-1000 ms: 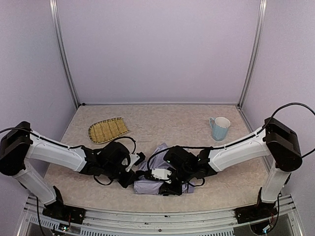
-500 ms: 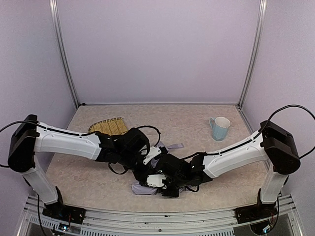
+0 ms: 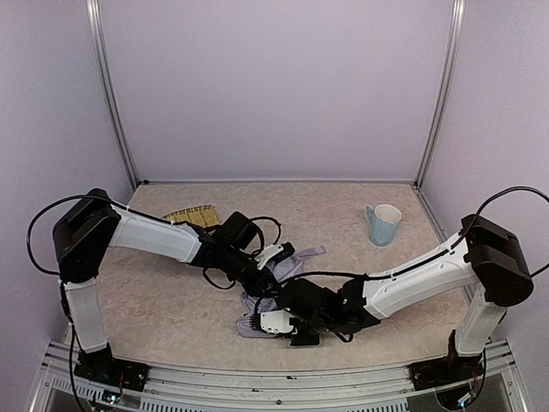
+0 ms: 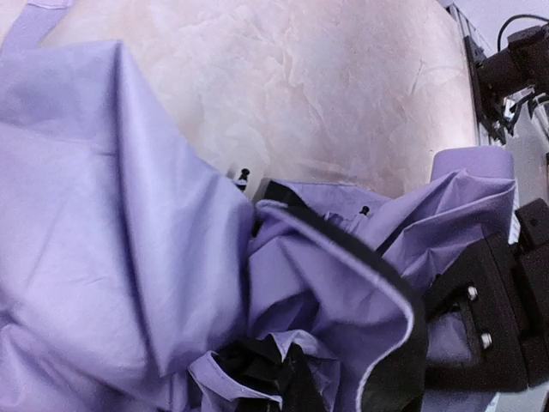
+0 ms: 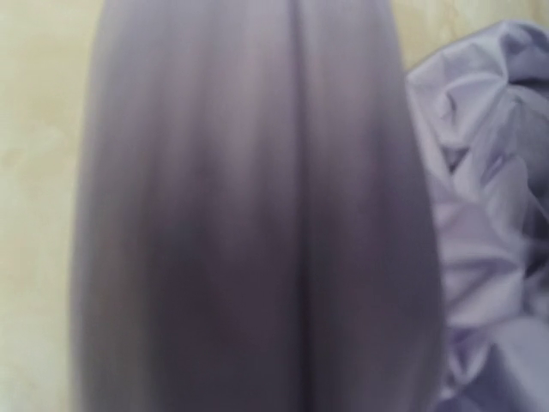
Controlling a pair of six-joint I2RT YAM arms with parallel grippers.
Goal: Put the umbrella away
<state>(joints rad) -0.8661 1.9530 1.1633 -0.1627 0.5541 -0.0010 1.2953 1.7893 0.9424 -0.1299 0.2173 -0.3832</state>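
The umbrella (image 3: 290,268) lies crumpled at the table's middle front, a pale lavender canopy with a black underside and a strap trailing to the right. Its fabric fills the left wrist view (image 4: 129,240). My left gripper (image 3: 273,266) sits on its upper part. Fabric is bunched round the dark fingers (image 4: 287,378), so it looks shut on the canopy. My right gripper (image 3: 264,324) is at the umbrella's near left end. In the right wrist view a blurred grey-lavender shape (image 5: 257,223) hides its fingers, with crumpled fabric to the right.
A woven straw tray (image 3: 190,216) lies at the back left, partly behind the left arm. A pale blue mug (image 3: 383,224) stands at the back right. Both forearms meet over the umbrella. The right gripper's black body shows in the left wrist view (image 4: 497,318).
My left arm has swung right from beside the umbrella onto it. The umbrella is still in about the same place. My right gripper has stayed almost in place.
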